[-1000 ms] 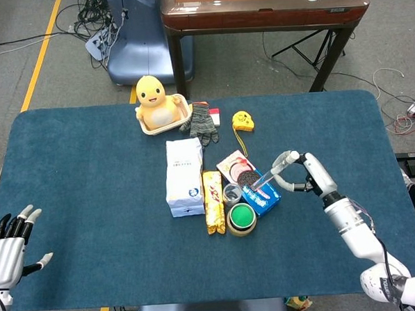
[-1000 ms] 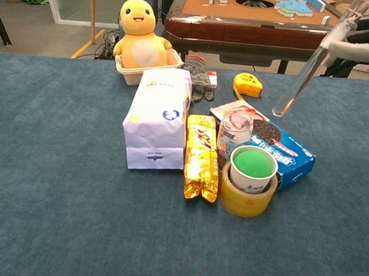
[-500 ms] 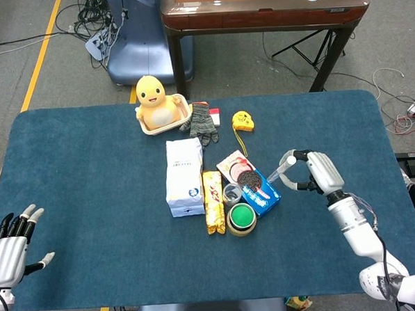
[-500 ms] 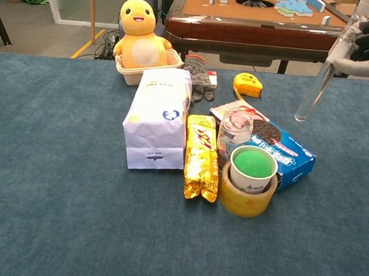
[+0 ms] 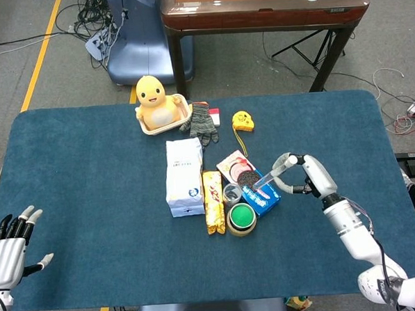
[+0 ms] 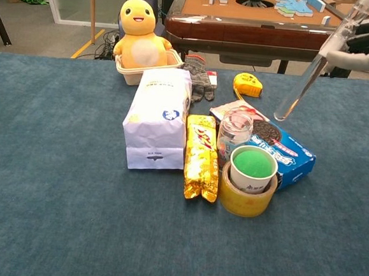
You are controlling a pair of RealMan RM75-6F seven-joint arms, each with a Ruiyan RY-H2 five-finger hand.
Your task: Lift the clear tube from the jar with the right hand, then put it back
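Tube [image 6: 313,64], clear, is up in the air, clear of the jar [image 6: 235,130], slanting with its lower end down-left and its top end pinched in the right hand [image 5: 305,176]. Lower tip hangs right of the jar and above the blue cookie box [image 6: 284,157], touching neither. Right hand's fingers curl around the tube's upper part; hand sits right of the clutter. Jar stands upright between the yellow snack packet [image 6: 200,155] and the cookie box, just behind the green-topped cup [image 6: 253,168] set in a tape roll [image 6: 240,198]. Left hand [image 5: 9,249] hovers over the near-left table [image 5: 92,203] edge, fingers spread, holding nothing.
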